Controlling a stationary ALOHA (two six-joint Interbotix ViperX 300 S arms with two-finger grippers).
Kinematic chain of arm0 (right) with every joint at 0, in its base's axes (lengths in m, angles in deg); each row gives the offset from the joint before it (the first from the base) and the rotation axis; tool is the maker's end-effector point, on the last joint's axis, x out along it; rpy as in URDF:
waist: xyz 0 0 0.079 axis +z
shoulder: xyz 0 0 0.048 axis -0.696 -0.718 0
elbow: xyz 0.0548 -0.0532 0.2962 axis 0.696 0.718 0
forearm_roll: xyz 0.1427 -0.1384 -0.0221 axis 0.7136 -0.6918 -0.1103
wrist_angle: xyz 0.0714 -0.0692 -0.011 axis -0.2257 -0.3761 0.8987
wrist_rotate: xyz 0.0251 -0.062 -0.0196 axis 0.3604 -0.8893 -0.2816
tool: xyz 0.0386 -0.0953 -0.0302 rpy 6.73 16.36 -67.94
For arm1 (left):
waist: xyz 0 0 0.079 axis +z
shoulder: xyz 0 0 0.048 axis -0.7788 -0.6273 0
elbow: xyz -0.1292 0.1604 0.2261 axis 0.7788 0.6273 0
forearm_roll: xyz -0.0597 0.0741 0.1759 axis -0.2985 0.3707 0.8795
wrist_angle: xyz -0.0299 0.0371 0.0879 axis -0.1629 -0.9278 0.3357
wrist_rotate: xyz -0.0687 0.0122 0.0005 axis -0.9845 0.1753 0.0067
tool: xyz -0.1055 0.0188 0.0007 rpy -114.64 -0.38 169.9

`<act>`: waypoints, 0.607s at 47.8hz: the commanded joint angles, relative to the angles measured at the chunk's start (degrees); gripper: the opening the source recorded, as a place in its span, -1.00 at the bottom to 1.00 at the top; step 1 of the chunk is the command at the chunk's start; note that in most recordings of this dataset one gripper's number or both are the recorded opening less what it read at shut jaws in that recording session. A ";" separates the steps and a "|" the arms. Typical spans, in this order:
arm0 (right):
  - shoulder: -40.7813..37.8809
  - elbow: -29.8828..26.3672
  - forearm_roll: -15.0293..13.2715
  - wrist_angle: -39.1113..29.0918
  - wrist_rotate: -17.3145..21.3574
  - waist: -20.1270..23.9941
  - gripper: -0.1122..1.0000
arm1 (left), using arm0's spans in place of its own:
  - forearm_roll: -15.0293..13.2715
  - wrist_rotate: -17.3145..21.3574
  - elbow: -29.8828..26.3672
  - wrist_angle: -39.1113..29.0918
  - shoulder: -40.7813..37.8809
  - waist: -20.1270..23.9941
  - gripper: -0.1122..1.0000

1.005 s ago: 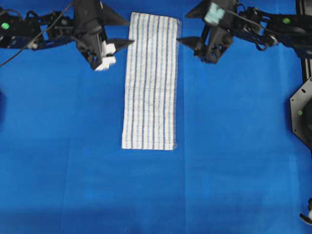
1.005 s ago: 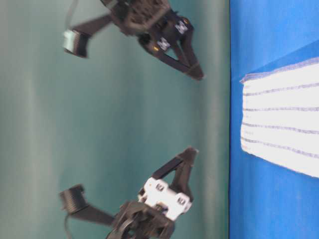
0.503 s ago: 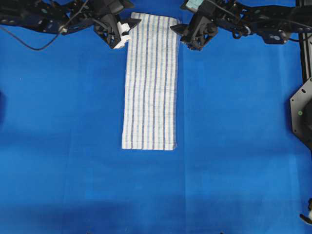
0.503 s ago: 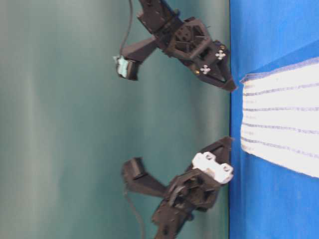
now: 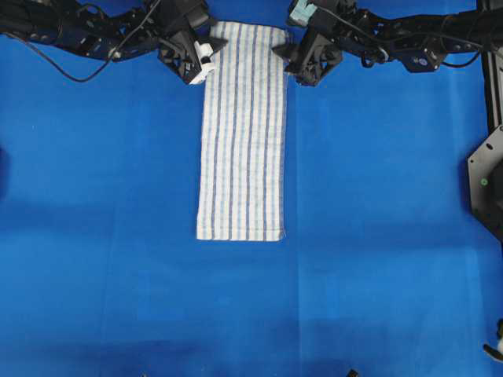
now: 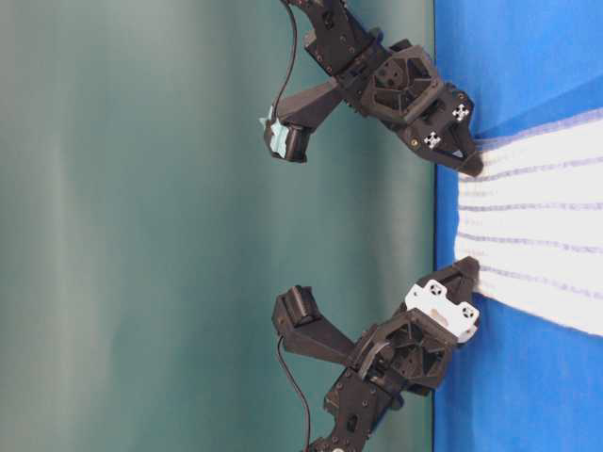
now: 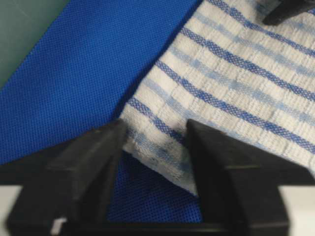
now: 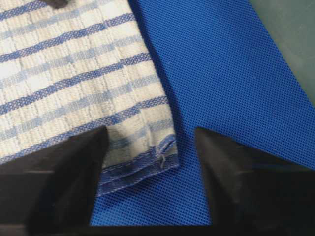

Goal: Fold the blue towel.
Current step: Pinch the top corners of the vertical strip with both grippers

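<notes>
The blue towel (image 5: 244, 129) is laid flat as a long narrow rectangle on the blue tabletop (image 5: 377, 236), running from the far edge toward the middle of the overhead view. It is seen as white cloth crossed lengthwise by thin blue stripes, with fainter pale-blue lines running between them; the weave is coarse and nubbly, and a stitched hem is visible at the corner in the right wrist view.

At the far left corner of the towel, the left gripper (image 5: 206, 61) is lowered to the cloth. Its jaws are partly open and set astride the corner: in the left wrist view, one black wedge-shaped finger (image 7: 88, 167) is placed over the tabletop covering and the other over the towel's edge, with the corner lying between them. The cloth is not yet pinched.

At the far right corner, the right gripper (image 5: 289, 56) is placed likewise. Its jaws are spread wider, and the hemmed corner of the towel (image 8: 142, 162) lies in the gap between the two dark fingers (image 8: 231, 172), ungripped.

The tabletop covering is a fine-meshed, solid blue fabric; beyond its edge a plain green surface (image 6: 141, 226) is seen.
</notes>
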 commanded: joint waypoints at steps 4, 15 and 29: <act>0.70 -0.44 0.18 0.18 -0.09 0.44 0.19 | 0.00 -0.09 -0.35 -0.18 0.88 -1.05 -0.35; 0.70 -0.35 0.18 0.35 -0.09 1.93 -0.44 | 0.00 0.62 -0.35 -0.18 0.88 -2.55 -0.73; 1.32 -0.35 0.18 0.09 -0.09 2.11 -0.55 | 0.00 1.76 -0.35 -0.26 1.41 -2.46 -0.73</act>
